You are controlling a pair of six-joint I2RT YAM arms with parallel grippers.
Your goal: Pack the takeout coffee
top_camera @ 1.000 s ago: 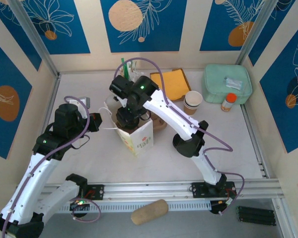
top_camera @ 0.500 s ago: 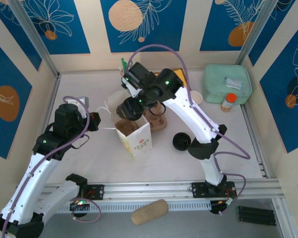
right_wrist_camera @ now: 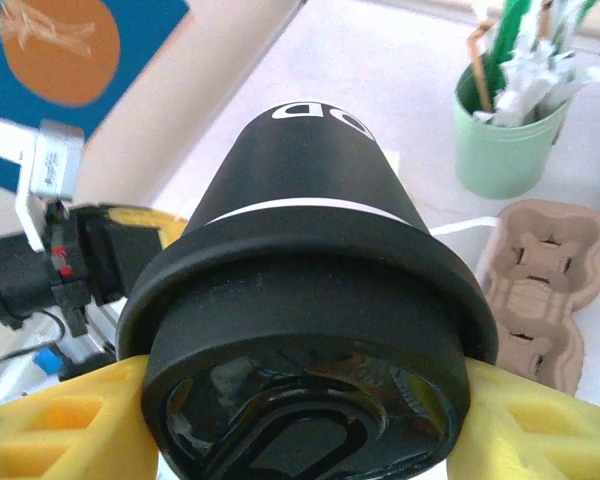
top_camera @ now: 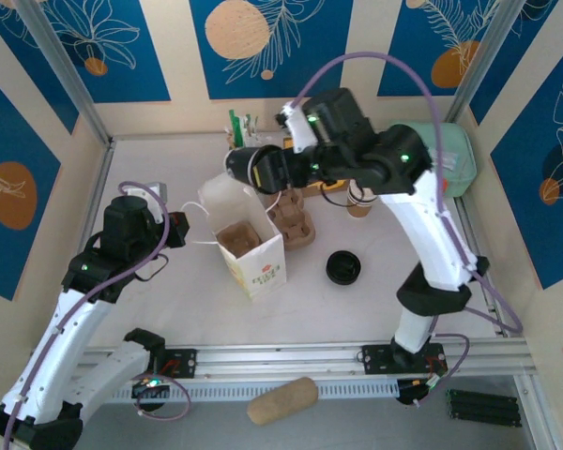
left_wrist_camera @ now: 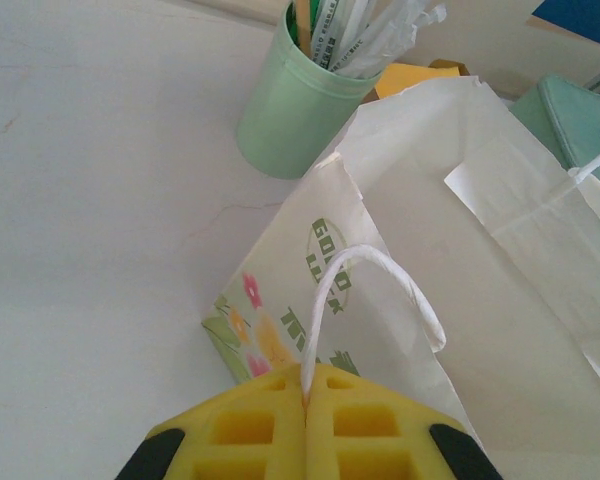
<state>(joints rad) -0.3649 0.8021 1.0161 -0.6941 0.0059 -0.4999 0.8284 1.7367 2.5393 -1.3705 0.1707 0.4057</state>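
The takeout coffee is a dark cup with a round black lid. My right gripper is shut on it at the lid, one yellow finger on each side. From above, the cup hangs tilted on its side, above and behind the open white paper bag, with the right gripper around it. My left gripper is shut on the bag's white handle, left of the bag; its yellow pads meet on the cord.
A brown pulp cup carrier lies right of the bag, with a loose black lid farther right. Stacked tan cups, a green straw holder and a mint-green box stand toward the back wall.
The right arm has lifted the cup from just over the bag's mouth, up and toward the back, and turned it onto its side. The left gripper and the bag have not moved.
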